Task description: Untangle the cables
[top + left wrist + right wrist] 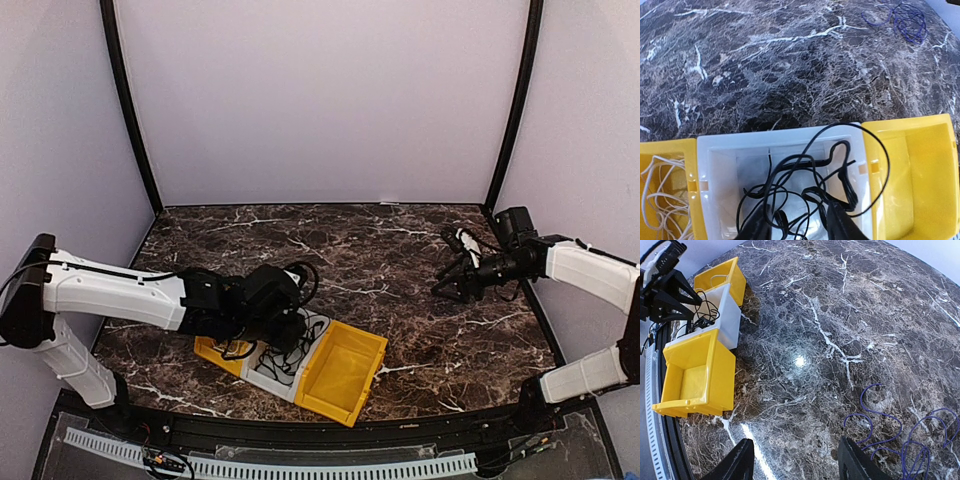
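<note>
Blue cable (907, 437) lies on the surface (830, 315) off to the right of the released right tool (796, 450), the nearer one; left tool (799, 225) stands released over the binned black cable (800, 161).

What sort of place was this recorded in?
Probably a lab robot test booth: plain pale walls close in a dark marble-patterned table, a left arm and a right arm sit at its near edge, and small sorting bins hold cables.

Right gripper (797, 444) jaws apart, blue cable (888, 415) loose on marble table (840, 315), black cable (706, 315) in white bin (732, 325) between yellow bins (695, 377)
</note>
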Robot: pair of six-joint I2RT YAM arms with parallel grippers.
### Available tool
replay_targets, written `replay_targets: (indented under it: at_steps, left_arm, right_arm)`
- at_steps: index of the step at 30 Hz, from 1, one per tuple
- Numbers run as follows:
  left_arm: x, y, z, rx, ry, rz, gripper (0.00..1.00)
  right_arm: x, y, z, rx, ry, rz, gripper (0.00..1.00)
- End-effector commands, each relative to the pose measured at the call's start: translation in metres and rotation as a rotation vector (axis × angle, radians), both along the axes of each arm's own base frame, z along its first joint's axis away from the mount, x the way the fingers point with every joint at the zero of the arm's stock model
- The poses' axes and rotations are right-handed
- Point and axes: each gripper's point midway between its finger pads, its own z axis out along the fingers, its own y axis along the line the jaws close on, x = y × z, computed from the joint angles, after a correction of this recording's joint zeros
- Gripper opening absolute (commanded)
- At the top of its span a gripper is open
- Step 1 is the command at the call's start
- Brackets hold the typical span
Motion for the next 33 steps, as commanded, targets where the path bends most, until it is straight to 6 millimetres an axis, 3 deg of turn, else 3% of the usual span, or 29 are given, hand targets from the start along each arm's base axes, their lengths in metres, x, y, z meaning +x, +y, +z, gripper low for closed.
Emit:
replay_targets:
  at_steps: [1, 3, 7, 11, 15, 19, 22, 25, 28, 29, 33]
  left_arm:
    - [-0.009, 0.01, 0.025, 0.005, 0.017, -0.033, 0.52]
    - [-0.013, 0.015, 0.026, 0.024, 0.027, -0.045, 0.59]
    - [-0.013, 0.022, 0.037, 0.05, 0.008, -0.055, 0.61]
    - [-0.003, 0.021, 0.068, 0.024, -0.074, -0.043, 0.61]
    - [0.015, 0.017, 0.104, -0.007, -0.185, -0.011, 0.62]
    - [0.035, 0.004, 0.133, -0.054, -0.326, 0.006, 0.63]
    - [0.05, -0.008, 0.145, -0.1, -0.412, 0.04, 0.71]
    - [0.064, -0.026, 0.159, -0.179, -0.471, 0.064, 0.76]
    - [0.068, -0.048, 0.149, -0.185, -0.453, 0.026, 0.73]
    - [0.069, -0.056, 0.154, -0.21, -0.453, 0.016, 0.71]
    - [0.06, -0.083, 0.144, -0.269, -0.393, -0.081, 0.67]
  right_arm:
    - [-0.001, 0.001, 0.001, 0.01, 0.0, 0.012, 0.59]
    - [-0.001, 0.001, 0.001, 0.011, -0.003, 0.012, 0.59]
    - [-0.002, 0.001, 0.004, 0.017, -0.006, 0.013, 0.59]
    - [0.001, 0.001, 0.008, 0.017, -0.012, 0.001, 0.59]
    - [0.026, -0.012, 0.023, -0.039, -0.06, -0.09, 0.6]
    - [0.062, -0.034, 0.031, -0.106, -0.09, -0.208, 0.78]
    - [0.073, -0.037, 0.021, -0.152, -0.034, -0.187, 0.81]
    - [0.084, -0.044, 0.002, -0.226, 0.035, -0.193, 0.68]
    - [0.095, -0.057, -0.017, -0.292, 0.083, -0.264, 0.62]
    - [0.098, -0.06, -0.022, -0.304, 0.091, -0.279, 0.6]
    - [0.115, -0.074, -0.043, -0.368, 0.113, -0.356, 0.57]
